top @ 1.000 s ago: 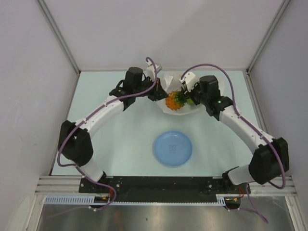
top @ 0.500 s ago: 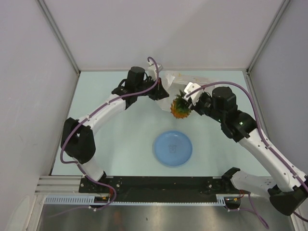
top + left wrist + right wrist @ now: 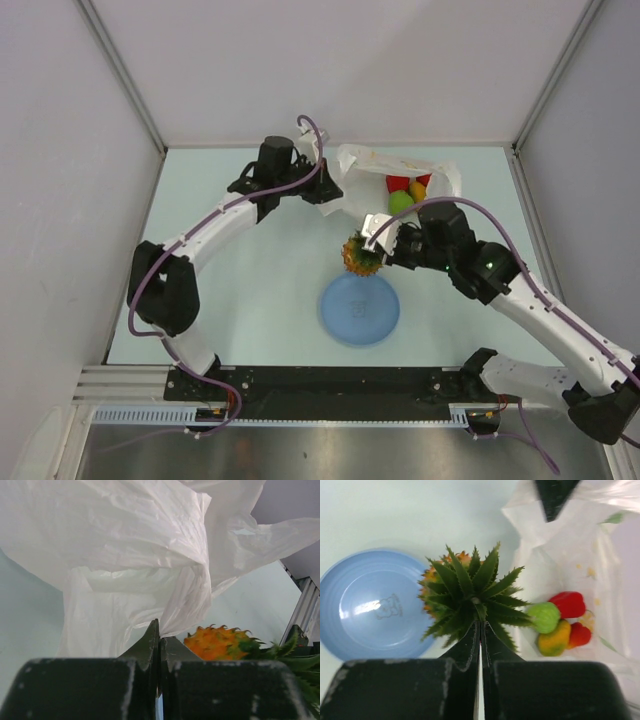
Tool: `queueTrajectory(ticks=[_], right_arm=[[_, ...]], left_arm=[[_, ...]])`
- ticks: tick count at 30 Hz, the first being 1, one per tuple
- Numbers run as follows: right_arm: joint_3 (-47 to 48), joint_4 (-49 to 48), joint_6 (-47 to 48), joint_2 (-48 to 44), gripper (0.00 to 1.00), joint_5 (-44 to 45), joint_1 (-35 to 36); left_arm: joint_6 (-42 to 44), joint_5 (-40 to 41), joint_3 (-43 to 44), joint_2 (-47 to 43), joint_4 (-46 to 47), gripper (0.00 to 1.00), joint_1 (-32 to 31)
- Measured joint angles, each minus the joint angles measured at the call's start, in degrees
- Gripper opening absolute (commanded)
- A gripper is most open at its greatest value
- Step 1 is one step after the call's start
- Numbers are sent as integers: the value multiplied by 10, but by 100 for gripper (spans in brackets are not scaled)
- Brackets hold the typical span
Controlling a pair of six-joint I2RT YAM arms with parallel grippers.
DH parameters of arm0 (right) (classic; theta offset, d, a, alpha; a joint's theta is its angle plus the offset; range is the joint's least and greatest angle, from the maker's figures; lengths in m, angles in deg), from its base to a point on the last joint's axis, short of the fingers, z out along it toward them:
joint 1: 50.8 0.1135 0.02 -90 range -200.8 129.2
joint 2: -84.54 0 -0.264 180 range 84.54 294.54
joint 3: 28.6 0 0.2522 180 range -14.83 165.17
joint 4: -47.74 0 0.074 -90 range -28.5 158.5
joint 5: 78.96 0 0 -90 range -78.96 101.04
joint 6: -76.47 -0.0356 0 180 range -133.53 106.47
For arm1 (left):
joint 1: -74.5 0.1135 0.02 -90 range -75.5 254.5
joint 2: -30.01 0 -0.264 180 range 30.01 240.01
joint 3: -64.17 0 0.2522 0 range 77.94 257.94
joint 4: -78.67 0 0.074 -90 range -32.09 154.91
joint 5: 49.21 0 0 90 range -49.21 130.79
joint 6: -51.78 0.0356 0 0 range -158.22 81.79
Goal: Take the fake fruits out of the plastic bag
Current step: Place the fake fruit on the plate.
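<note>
Plastic bag [image 3: 125, 545] lies far and centre, its left edge pinched in my clenched left claw [image 3: 159, 630] to hold the mouth open. My right claw [image 3: 479, 627] grips the spiky green crown of the orange pineapple [image 3: 470, 592], hanging it above the blue plate [image 3: 360, 610]. Right of it, green apple [image 3: 544, 616], red pepper [image 3: 568, 603] and mango [image 3: 554, 639] lie inside the bag.
</note>
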Motion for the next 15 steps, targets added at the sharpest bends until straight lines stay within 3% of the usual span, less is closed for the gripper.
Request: queueTrajectory(ticks=[15], right_arm=[[-59, -25, -1, 49, 0, -21, 45]], left_arm=[[-4, -1, 0, 9, 0, 2, 2]])
